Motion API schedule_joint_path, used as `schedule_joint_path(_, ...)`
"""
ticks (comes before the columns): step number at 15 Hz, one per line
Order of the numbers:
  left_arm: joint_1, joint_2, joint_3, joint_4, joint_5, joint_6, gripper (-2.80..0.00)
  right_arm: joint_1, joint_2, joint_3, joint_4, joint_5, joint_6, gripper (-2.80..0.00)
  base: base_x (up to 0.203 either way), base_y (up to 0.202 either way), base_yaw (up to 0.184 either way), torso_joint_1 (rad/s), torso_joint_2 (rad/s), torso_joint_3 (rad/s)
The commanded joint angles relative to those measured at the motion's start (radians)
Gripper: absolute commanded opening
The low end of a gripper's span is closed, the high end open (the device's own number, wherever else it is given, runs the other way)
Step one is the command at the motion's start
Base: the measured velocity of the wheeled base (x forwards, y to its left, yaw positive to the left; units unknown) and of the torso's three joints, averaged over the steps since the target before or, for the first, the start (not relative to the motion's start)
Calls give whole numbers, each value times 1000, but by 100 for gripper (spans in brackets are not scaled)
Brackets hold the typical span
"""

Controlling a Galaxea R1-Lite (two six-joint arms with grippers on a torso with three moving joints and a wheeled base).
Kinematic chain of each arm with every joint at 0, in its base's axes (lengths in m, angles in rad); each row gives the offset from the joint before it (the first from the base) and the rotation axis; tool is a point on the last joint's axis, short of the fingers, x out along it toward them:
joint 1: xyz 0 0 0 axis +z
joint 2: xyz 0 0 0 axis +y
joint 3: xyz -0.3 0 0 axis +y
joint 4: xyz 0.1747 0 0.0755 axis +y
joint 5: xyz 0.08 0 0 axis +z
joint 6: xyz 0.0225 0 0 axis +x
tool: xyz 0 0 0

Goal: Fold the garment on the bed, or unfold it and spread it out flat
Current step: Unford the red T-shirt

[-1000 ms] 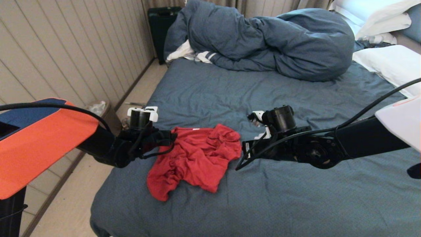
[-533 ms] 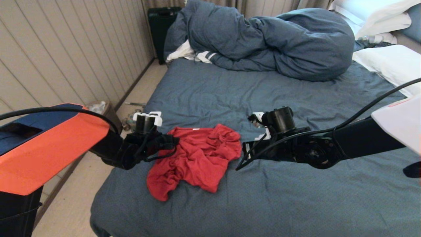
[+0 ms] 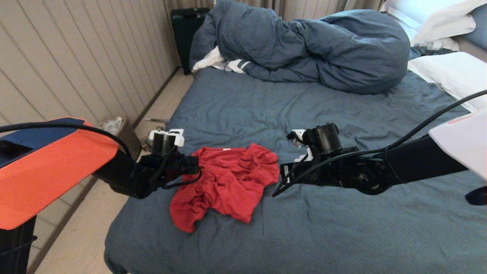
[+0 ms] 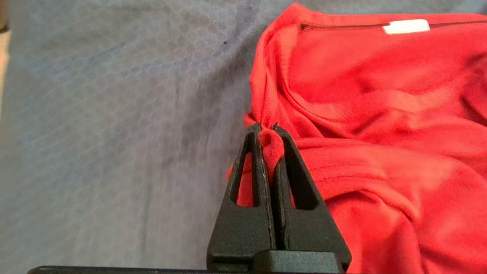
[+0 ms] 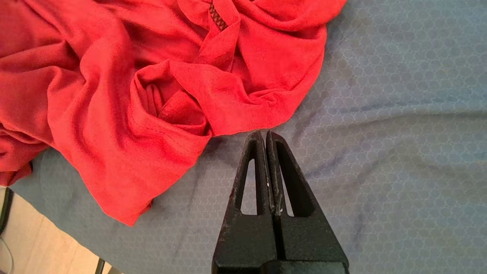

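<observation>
Crumpled in a heap at lower centre of the head view: garment [image 3: 228,182], red, on the wrinkled blue-grey bed [image 3: 342,228]. Clamped on a fold at its left edge: left pincer [image 4: 268,131], red cloth pinched between the tips. Pressed together and holding nothing: right pincer [image 5: 265,133], tips just beside the shirt's right edge. Bunched across the top: blue-grey duvet [image 3: 304,49].

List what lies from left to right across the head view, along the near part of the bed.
left gripper → red T-shirt → right gripper → bare blue-grey sheet
</observation>
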Motion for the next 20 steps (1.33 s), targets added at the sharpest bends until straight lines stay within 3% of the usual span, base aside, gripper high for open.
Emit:
schedule_joint_path(1, -2, -61, 34, -3, 1, -1, -280, 2, 0, 0, -2, 0, 2, -280, 0, 0, 0, 0, 0, 0)
schedule_joint_path(10, -31, -114, 68, -8, 7, 4, -280, 0, -2, 1, 0, 0, 1, -280, 0, 0, 0, 0, 0, 0)
schedule_joint_path(16, 89, -36, 35, -108, -18, 92, -280, -1, 0, 0, -2, 0, 1, -280, 0, 0, 0, 0, 0, 0)
schedule_joint_path(20, 134, -54, 71, -111, -26, 95, -280, -1, 10, -4, -2, 0, 1, -280, 0, 0, 0, 0, 0, 0)
